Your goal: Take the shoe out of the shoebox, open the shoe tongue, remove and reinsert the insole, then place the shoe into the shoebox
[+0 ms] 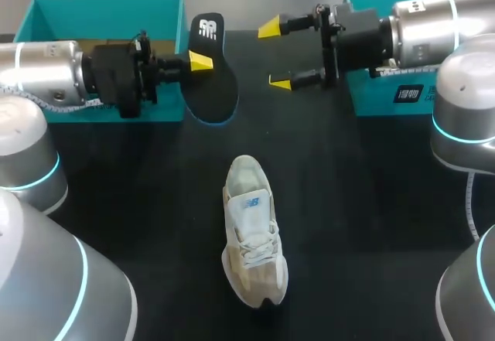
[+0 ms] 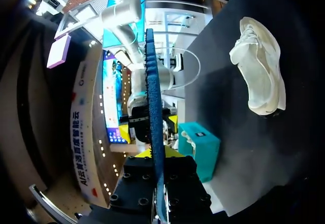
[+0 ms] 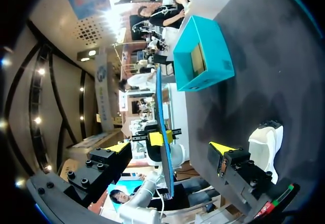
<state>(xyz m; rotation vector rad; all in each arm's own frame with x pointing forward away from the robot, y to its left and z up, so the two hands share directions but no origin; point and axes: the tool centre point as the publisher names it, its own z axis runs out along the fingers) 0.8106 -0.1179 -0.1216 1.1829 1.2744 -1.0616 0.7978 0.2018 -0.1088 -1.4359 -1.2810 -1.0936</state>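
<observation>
**Over the far half of the table: insole out, held level between the 2 arms**

On the black table (image 1: 371, 225), 2 teal box parts sit at the far edge. One teal box (image 1: 46, 18) is at 10 o'clock from the shoe and the other teal box (image 1: 370, 100) is at 2 o'clock. Both are well clear, which leaves the middle free as a work area.

Shoe (image 1: 253, 233): white, standing on its sole at table centre, apart from both grippers. The collar end appears to point to 12 o'clock and the toe to 6, so the opening faces the arms.

Insole (image 1: 210, 74): black, lifted off the table at 11 o'clock from the shoe and held level. The right wrist view shows it edge-on, ahead of the right fingers.

Left gripper (image 1: 199, 61): clamped on the insole from both faces, about mid-length. That leaves both ends free for a second grasp.

Right gripper (image 1: 275, 56): jaws spread wide, holding nothing, at 3 o'clock from the insole and facing it.

Judgement: removal is done and reinsertion is not yet started. The right gripper looks staged to take or steady a free end. The insole is thin and flexible, so it may bow if only 1 point is held.
</observation>
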